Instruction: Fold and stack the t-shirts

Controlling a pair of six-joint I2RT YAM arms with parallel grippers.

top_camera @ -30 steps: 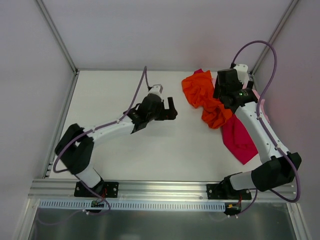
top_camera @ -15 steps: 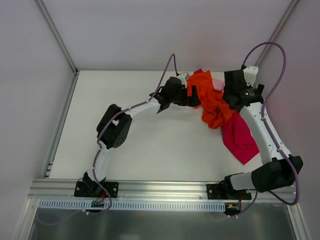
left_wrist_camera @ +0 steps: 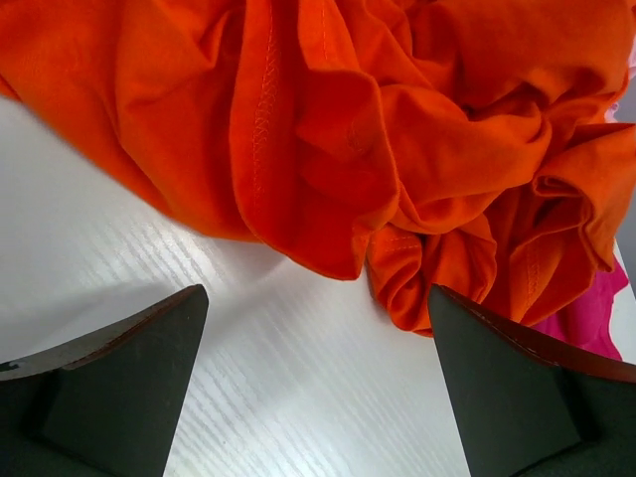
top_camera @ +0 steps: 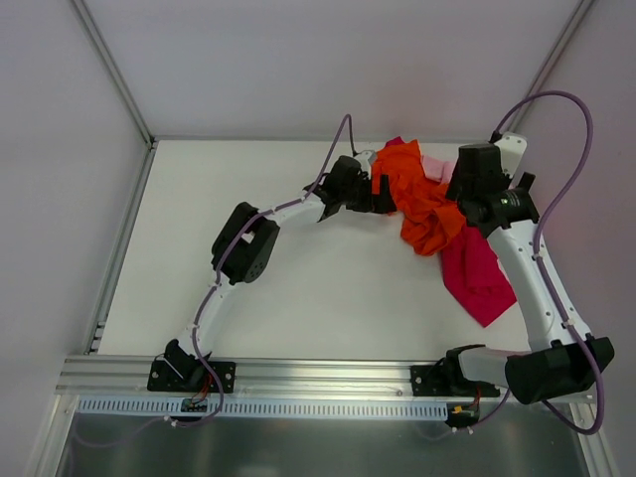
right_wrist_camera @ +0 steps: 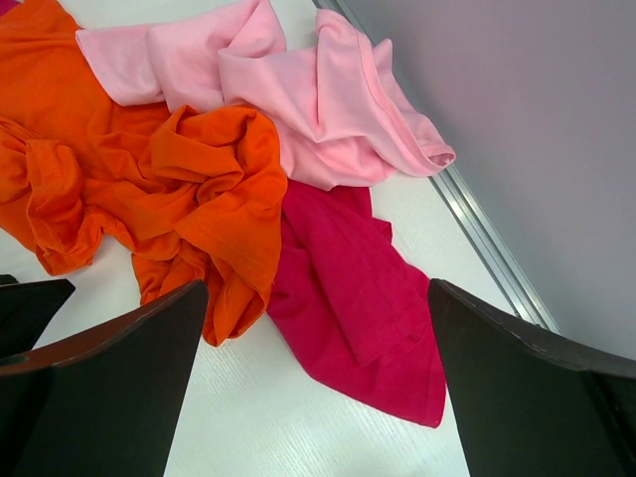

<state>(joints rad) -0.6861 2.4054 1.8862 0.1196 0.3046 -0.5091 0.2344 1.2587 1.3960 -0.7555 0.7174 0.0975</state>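
Your left tool (left_wrist_camera: 318, 298) stands wide, with only bare counter (left_wrist_camera: 288, 397) between its two dark fingers (left_wrist_camera: 129, 378) and nothing gripped. Just ahead of the tips lies the crumpled orange shirt (left_wrist_camera: 397, 149), a folded hem nearest the gap. From the wrist view you cannot tell whether either finger touches the cloth, and from above the tool's black body covers the shirt's left edge. The shirt runs off the top and both sides of the wrist view, so its outline is cut off. A sliver of the magenta shirt (left_wrist_camera: 586, 318) shows behind it at the lower right.

Your right tool (right_wrist_camera: 318, 288) is also wide and holds nothing. It hangs over the heap, and from overhead its fingers show on either side of its own housing. Below it the magenta shirt lies flattest, close to the metal rail (right_wrist_camera: 487, 248) at the counter's right edge, with the orange shirt overlapping its left side. The pink shirt (right_wrist_camera: 298, 89) sits at the far end, against the orange one and over the top of the magenta one. From overhead only a small pink patch shows, between the orange cloth and the right arm (top_camera: 527, 268). All three are bunched, none folded, in the far right corner of the counter.
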